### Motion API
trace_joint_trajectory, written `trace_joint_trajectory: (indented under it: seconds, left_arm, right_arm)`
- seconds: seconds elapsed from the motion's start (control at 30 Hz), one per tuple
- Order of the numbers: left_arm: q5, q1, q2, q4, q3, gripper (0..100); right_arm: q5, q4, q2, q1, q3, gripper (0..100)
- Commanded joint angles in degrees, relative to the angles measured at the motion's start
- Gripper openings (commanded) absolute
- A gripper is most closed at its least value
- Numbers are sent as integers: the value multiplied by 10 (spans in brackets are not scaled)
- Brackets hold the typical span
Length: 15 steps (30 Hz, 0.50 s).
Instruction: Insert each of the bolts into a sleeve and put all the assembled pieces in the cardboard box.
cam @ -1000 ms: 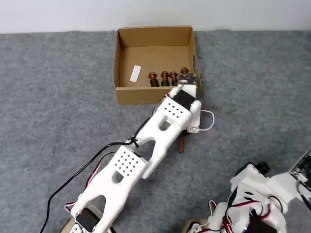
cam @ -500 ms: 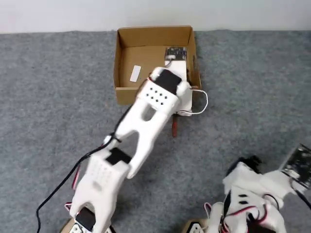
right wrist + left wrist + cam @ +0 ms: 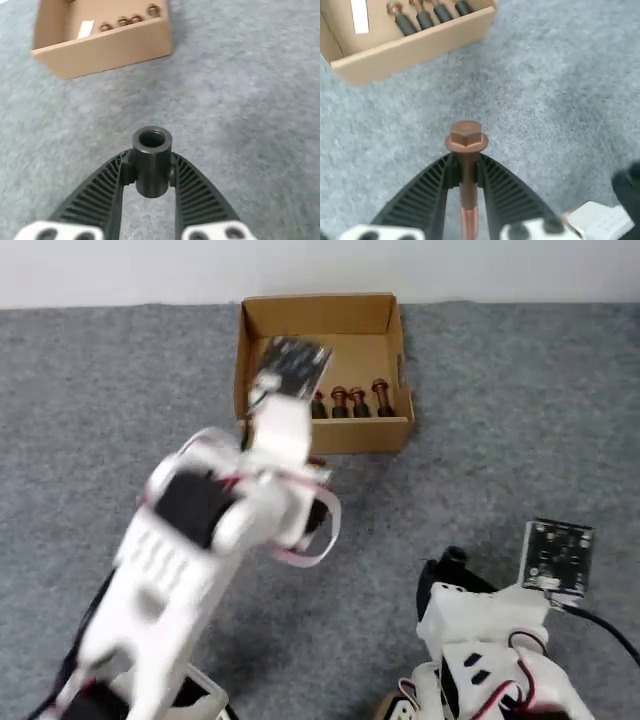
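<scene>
L claw (image 3: 466, 162) clamps bolt (image 3: 466, 142), R claw (image 3: 150, 162) clamps sleeve (image 3: 151, 159); risk: axes misalign, bolt jams at sleeve's mouth, slips.

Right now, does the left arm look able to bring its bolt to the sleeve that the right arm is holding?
Probably yes. The left gripper is shut on the bolt, the right gripper holds the sleeve with its bore open beyond the jaws, and only carpet lies between the arms.

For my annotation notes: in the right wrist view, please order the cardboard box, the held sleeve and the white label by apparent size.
1. cardboard box
2. sleeve, which looks bigger because it is so near the camera
3. white label, the smallest
</scene>
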State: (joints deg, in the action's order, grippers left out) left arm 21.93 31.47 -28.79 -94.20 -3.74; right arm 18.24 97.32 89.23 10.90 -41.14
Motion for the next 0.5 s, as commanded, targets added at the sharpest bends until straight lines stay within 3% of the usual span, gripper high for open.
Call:
trace_joint_trajectory:
  seconds: [0.0,0.23,0.47]
  left_arm:
    - [-30,-5,-169,79,-140,5]
    - [-79,-4,-399,250,-378,5]
    - [-105,-2,-519,370,-480,5]
  right_arm:
    - [6,-40,1,39,-16,8]
    - [4,-132,1,139,-92,8]
    - [2,-182,1,242,-116,8]
